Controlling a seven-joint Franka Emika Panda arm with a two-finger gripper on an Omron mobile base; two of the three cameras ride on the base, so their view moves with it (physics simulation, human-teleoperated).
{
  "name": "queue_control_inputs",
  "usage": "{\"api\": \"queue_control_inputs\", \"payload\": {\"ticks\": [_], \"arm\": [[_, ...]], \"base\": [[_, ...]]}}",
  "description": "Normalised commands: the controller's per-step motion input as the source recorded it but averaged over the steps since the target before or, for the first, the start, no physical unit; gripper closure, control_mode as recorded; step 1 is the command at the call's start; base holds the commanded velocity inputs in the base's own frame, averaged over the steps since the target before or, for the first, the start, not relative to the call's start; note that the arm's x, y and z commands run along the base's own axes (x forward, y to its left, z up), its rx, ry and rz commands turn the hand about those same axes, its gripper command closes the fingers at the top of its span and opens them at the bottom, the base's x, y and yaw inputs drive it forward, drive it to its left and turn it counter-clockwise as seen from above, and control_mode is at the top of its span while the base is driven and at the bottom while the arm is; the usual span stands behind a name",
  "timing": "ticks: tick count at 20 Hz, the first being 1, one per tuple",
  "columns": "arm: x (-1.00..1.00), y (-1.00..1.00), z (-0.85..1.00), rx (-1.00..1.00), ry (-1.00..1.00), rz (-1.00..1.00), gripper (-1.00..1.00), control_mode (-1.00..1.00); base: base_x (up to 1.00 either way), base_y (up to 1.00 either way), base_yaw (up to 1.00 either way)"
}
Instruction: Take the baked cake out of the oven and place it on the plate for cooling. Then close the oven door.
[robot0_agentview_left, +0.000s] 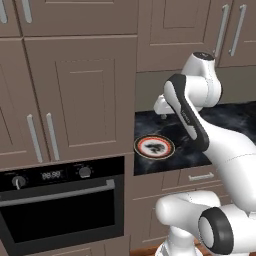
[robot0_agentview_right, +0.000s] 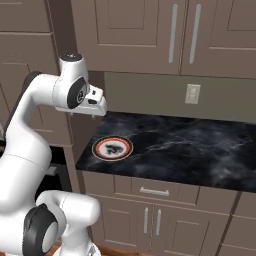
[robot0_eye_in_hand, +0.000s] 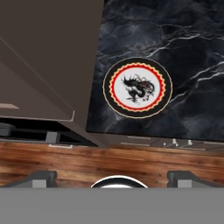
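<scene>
Currently the claw hangs high over the counter while the oven sits low and to the side, door shut.

In the left base view the claw (robot0_agentview_left: 161, 106) sits at centre right, above the plate (robot0_agentview_left: 154, 147) on the dark counter (robot0_agentview_left: 235, 120); its jaws stand wide apart and hold nothing. The oven (robot0_agentview_left: 60, 200) fills the lower left of that frame, so the door (robot0_agentview_left: 62, 212) lies down and leftward from the claw, its long silver handle (robot0_agentview_left: 57, 192) running horizontally. I judge the cake to be inside, hidden behind the closed door.
</scene>
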Motion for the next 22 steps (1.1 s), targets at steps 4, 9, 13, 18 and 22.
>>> {"api": "queue_control_inputs", "payload": {"ticks": [4, 9, 13, 18, 22], "arm": [[0.00, 0.00, 0.00, 0.00, 0.00, 0.00, -1.00, 1.00], [0.00, 0.00, 0.00, 0.00, 0.00, 0.00, -1.00, 1.00], [0.00, 0.00, 0.00, 0.00, 0.00, 0.00, -1.00, 1.00], [0.00, 0.00, 0.00, 0.00, 0.00, 0.00, -1.00, 1.00], [0.00, 0.00, 0.00, 0.00, 0.00, 0.00, -1.00, 1.00]], "base": [[0.27, 0.00, 0.00], [0.09, 0.00, 0.00], [0.00, 0.00, 0.00], [0.00, 0.00, 0.00], [0.00, 0.00, 0.00]]}}
